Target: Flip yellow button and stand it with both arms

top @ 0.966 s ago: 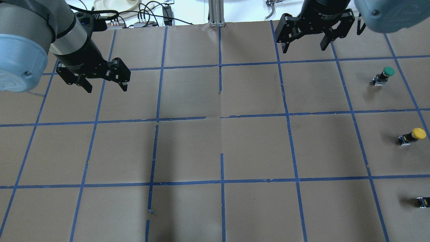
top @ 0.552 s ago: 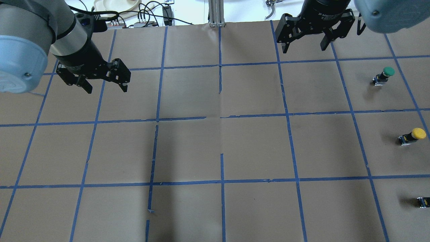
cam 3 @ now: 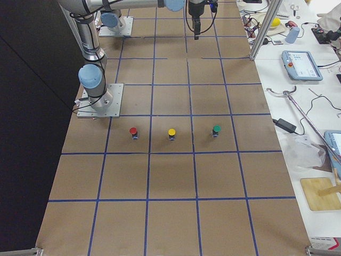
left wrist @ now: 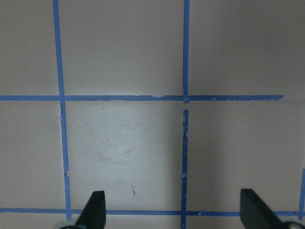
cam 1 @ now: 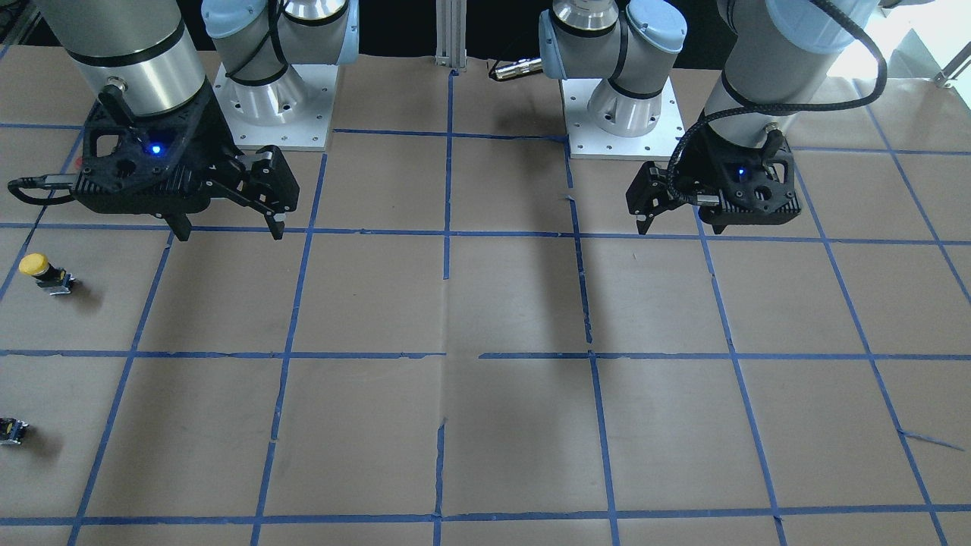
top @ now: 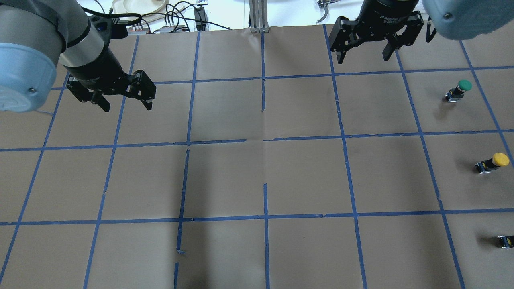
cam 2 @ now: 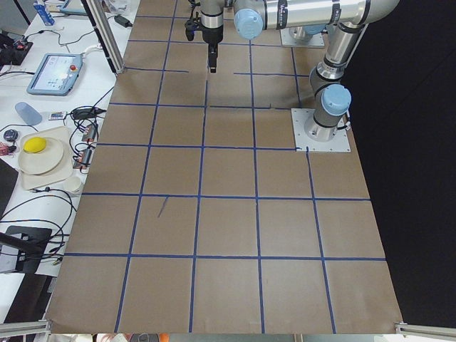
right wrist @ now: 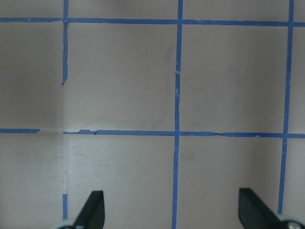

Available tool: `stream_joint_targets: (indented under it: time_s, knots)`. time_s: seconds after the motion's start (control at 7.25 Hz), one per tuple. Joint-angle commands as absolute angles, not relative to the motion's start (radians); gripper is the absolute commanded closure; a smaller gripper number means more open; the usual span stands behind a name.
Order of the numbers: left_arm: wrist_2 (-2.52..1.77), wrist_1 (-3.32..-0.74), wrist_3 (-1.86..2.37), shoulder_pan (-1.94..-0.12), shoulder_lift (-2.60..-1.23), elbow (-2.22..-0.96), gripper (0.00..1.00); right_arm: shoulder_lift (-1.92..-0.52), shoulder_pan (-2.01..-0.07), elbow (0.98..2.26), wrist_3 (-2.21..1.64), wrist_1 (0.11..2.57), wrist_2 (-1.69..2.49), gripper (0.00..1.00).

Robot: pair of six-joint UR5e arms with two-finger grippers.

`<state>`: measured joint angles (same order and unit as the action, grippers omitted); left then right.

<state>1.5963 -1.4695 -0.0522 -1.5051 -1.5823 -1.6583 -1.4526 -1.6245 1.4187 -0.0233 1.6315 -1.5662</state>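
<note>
The yellow button [top: 496, 161] stands upright on the table's right side, yellow cap on top; it also shows in the front view [cam 1: 38, 271] and the right exterior view [cam 3: 171, 133]. My right gripper [top: 363, 59] is open and empty, hovering at the far side, well away from the button. It also shows in the front view [cam 1: 229, 231] and in its wrist view [right wrist: 172, 210]. My left gripper [top: 127, 107] is open and empty over the far left of the table, also seen in its wrist view [left wrist: 174, 212]. Neither wrist view shows the button.
A green-capped button [top: 461, 89] lies beyond the yellow one. A small black-white block [top: 506, 241] lies nearer, at the view's right edge. The right exterior view shows a red-capped button [cam 3: 133, 132] in the same row. Brown paper with a blue tape grid [top: 265, 140] covers the table.
</note>
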Motion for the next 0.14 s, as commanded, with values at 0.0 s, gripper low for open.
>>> stream_joint_targets:
  time_s: [0.0]
  knots:
    - [1.595,-1.470,-0.051,-1.505,-1.582,-1.657,0.00,-1.451,-1.624,1.419,-0.025,1.640,-1.566,0.00]
